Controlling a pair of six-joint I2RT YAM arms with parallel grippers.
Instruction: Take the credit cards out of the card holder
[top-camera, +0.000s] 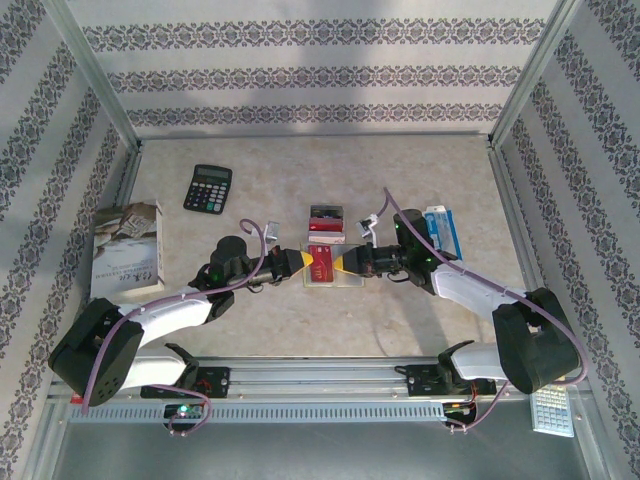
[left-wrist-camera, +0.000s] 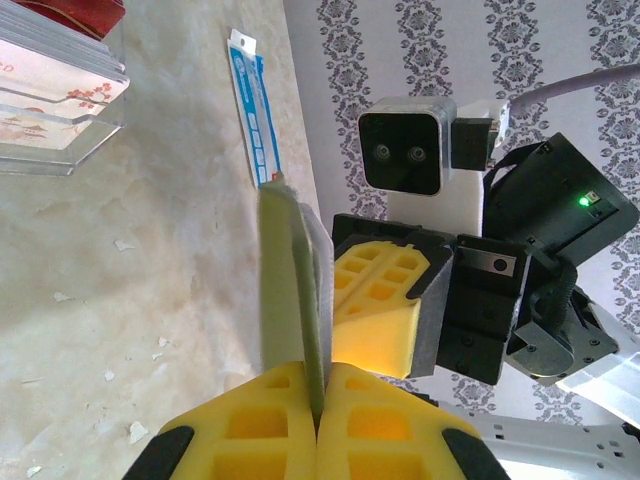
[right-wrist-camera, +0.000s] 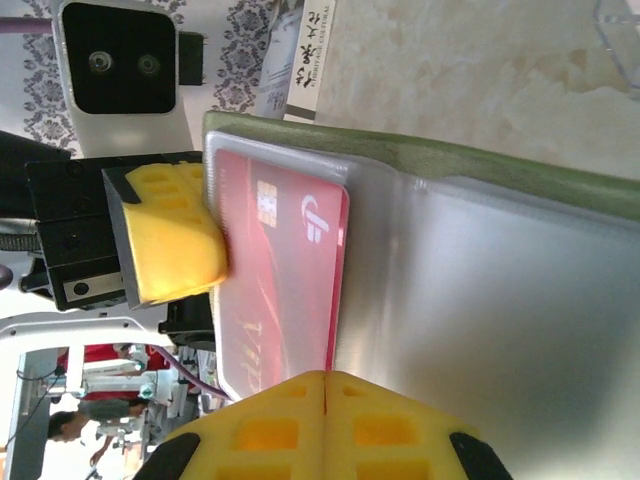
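The olive-green card holder (top-camera: 323, 265) hangs open above the table between my two grippers. My left gripper (left-wrist-camera: 322, 372) is shut on the holder's green edge (left-wrist-camera: 292, 270); from above, the left gripper (top-camera: 300, 260) is at the holder's left side. A red credit card (right-wrist-camera: 285, 280) lies partly in the holder's clear grey pocket (right-wrist-camera: 500, 300). My right gripper (right-wrist-camera: 326, 378) is shut beside that card and comes in as the right gripper (top-camera: 346, 263) from the holder's right. A pinkish-white card and a red one lie in a clear tray (left-wrist-camera: 60, 100).
The clear tray (top-camera: 325, 222) stands just behind the holder. A black calculator (top-camera: 208, 187) sits at the back left, a white book (top-camera: 128, 250) at the left edge, and a blue-and-white packet (top-camera: 443, 230) to the right. Patterned walls enclose the table.
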